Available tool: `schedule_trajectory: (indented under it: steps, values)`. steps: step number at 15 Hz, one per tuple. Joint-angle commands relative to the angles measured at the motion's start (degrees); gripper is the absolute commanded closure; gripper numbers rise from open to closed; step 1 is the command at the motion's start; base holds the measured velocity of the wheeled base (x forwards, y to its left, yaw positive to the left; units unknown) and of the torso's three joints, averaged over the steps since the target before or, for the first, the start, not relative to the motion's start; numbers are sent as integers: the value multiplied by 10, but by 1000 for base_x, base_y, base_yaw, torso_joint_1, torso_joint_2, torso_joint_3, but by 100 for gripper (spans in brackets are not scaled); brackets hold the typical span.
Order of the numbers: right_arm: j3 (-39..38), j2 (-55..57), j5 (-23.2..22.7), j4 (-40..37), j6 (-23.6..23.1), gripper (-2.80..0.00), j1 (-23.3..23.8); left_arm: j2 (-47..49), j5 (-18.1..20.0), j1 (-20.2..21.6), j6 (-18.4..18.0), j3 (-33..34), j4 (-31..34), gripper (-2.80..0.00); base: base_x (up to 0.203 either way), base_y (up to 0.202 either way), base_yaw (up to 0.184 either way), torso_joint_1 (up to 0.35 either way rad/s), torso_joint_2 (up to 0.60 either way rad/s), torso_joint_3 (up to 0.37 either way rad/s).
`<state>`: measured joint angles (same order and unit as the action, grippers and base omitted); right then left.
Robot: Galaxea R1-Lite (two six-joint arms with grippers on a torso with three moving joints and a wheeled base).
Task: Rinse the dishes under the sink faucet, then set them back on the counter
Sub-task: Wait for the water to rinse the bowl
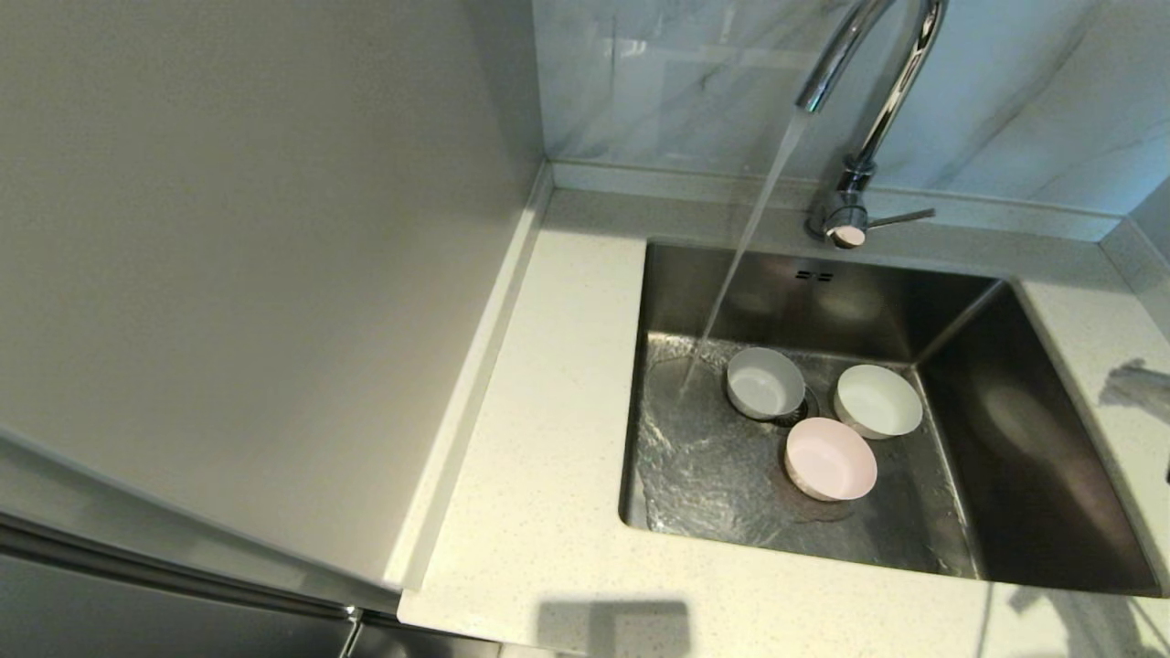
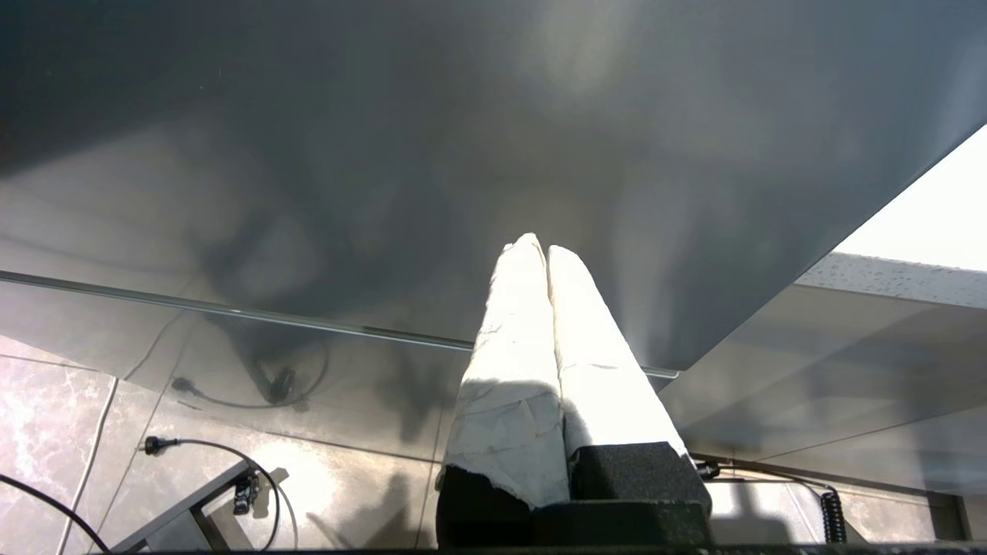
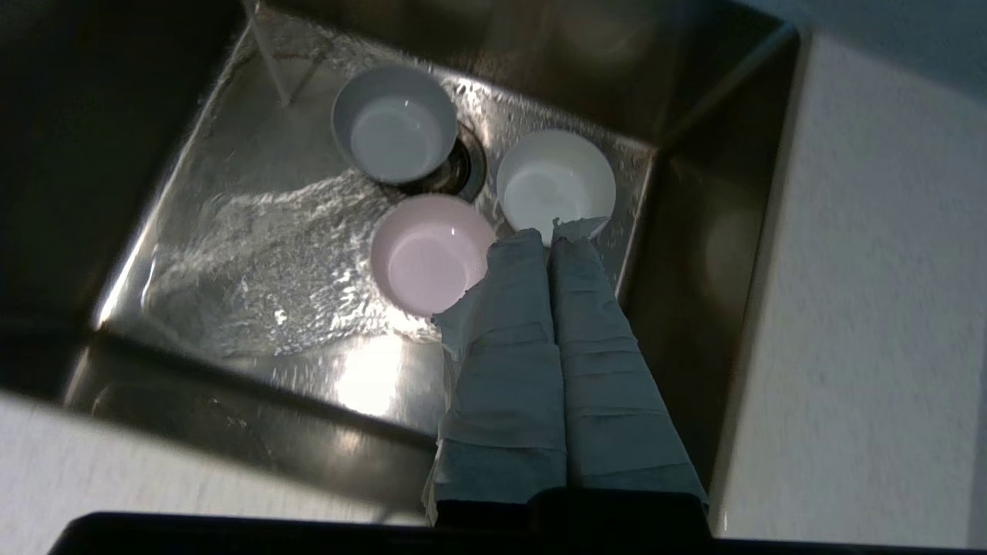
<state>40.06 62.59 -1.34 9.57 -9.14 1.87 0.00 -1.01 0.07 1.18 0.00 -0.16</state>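
Note:
Three small bowls sit on the floor of the steel sink (image 1: 1024, 439): a greyish-white bowl (image 1: 765, 382) over the drain, a white bowl (image 1: 878, 400) to its right and a pale pink bowl (image 1: 830, 459) in front. Water runs from the chrome faucet (image 1: 882, 91) onto the sink floor left of the bowls. In the right wrist view my right gripper (image 3: 550, 237) hangs shut and empty high above the sink, over the gap between the pink bowl (image 3: 429, 254) and the white bowl (image 3: 557, 183). My left gripper (image 2: 540, 248) is shut and empty, parked low beside a grey cabinet panel.
The off-white speckled counter (image 1: 548, 439) surrounds the sink on the left, front and right. A tall grey panel (image 1: 238, 256) stands at the counter's left. The faucet's thin lever handle (image 1: 900, 217) points right. Cables lie on the tiled floor (image 2: 193, 462) below the left gripper.

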Motion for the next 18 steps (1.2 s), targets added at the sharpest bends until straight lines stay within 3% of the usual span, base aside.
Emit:
schedule_trajectory:
  steps: [1, 5, 12, 18]
  values:
    - [78, 160, 1, 26, 3, 0, 2, -2, 0, 0, 0, 0, 0, 0, 0, 0, 0, 0, 0, 0]
    - [141, 285, 2, 161, 6, 0, 2, -2, 0, 0, 0, 0, 0, 0, 0, 0, 0, 0, 0, 0]
    - [294, 377, 2, 193, 34, 0, 2, -2, 0, 0, 0, 0, 0, 0, 0, 0, 0, 0, 0, 0]
    - [330, 416, 2, 194, 34, 0, 1, -2, 0, 0, 0, 0, 0, 0, 0, 0, 0, 0, 0, 0]
